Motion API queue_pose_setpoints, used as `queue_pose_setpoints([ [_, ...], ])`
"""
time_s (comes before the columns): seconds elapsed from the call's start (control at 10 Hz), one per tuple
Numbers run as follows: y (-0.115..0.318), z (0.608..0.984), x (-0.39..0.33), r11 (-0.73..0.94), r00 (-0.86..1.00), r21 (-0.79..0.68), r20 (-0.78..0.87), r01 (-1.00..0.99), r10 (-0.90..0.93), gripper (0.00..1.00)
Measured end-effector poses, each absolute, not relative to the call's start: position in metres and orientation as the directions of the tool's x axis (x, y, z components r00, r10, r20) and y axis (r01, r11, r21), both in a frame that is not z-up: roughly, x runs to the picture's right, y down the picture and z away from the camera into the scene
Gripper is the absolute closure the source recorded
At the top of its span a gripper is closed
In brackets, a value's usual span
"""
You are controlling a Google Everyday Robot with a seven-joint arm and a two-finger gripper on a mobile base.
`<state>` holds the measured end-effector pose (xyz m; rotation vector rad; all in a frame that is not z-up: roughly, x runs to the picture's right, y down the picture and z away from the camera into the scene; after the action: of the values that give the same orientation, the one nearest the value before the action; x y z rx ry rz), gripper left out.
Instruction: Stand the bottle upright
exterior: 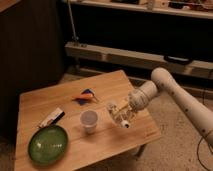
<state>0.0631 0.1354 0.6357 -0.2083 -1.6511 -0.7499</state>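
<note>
- My gripper [120, 114] hangs well above the right half of the table [60, 102], near the right edge and a little toward the front corner. I cannot tell how the jaws stand, because pale gripper parts and the pale thing there run together.
- The bottle [122, 118] appears to sit right in that cluster, tilted, with a small dark round spot pointing down toward the front edge. I take that spot to be its top, though I cannot be sure, and I cannot say whether the bottle touches the wood.
- My judgement is that the bottle is not yet upright, so the job is mid-way: it needs turning until its base faces the tabletop.
- My wrist comes in from the right edge, angled downward, which suits reaching a lying thing from the side.
- The paper cup [89, 120] stands upright just to the left of my gripper, close enough that a swing of the bottle could knock it.
- Beyond the cup, toward the back edge, lies a small orange-and-blue packet [84, 96], out of the way.
- A flat white-and-black packet [52, 118] lies near the left edge.
- A green plate [48, 145] rests at the front left corner, well apart from my work.
</note>
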Motion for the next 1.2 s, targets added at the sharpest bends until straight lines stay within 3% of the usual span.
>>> queue_pose_setpoints([
  [0.5,0.151,0.612,0.062,0.859,-0.158,0.259,0.965,0.442,-0.21,1.0],
  [1.2,0.153,0.625,0.063,0.895,-0.156,0.254,0.965,0.368,-0.21,1.0],
])
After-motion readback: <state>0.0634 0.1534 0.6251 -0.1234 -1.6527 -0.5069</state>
